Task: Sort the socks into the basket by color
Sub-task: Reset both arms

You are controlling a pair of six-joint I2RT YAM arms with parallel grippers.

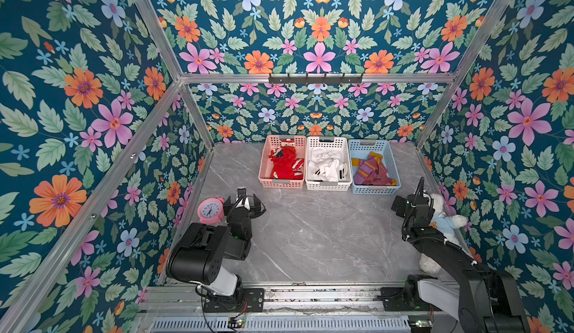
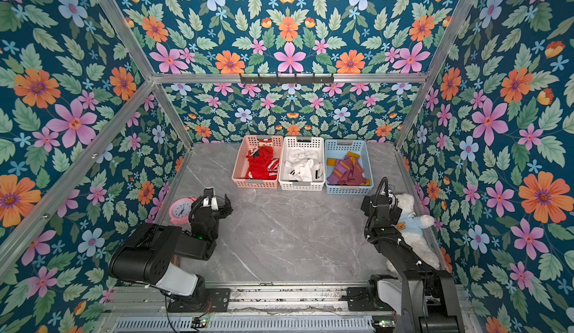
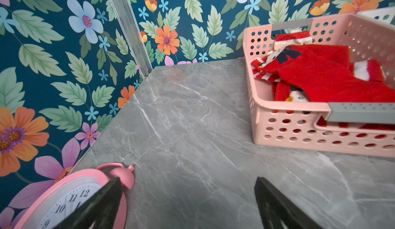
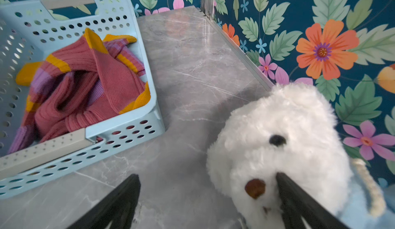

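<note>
Three baskets stand in a row at the back in both top views. The pink basket [image 1: 263,160] holds red socks [image 1: 285,163], some striped red and white. The white basket [image 1: 327,140] holds white socks [image 1: 326,165]. Maroon-purple socks with mustard toes [image 1: 372,171] lie in the blue basket [image 1: 392,163]. My left gripper [image 1: 243,205] hangs open over bare table at the left, nothing between its fingers [image 3: 188,182]. My right gripper [image 1: 413,202] is open at the right [image 4: 207,176]. No sock lies loose on the table.
A pink alarm clock [image 1: 210,208] stands against the left wall, right beside my left gripper's finger [image 3: 106,198]. A white plush bear [image 1: 447,219] lies along the right wall, its muzzle [image 4: 254,188] partly between my right gripper's fingers. The grey marble table [image 1: 310,232] spreads between the arms.
</note>
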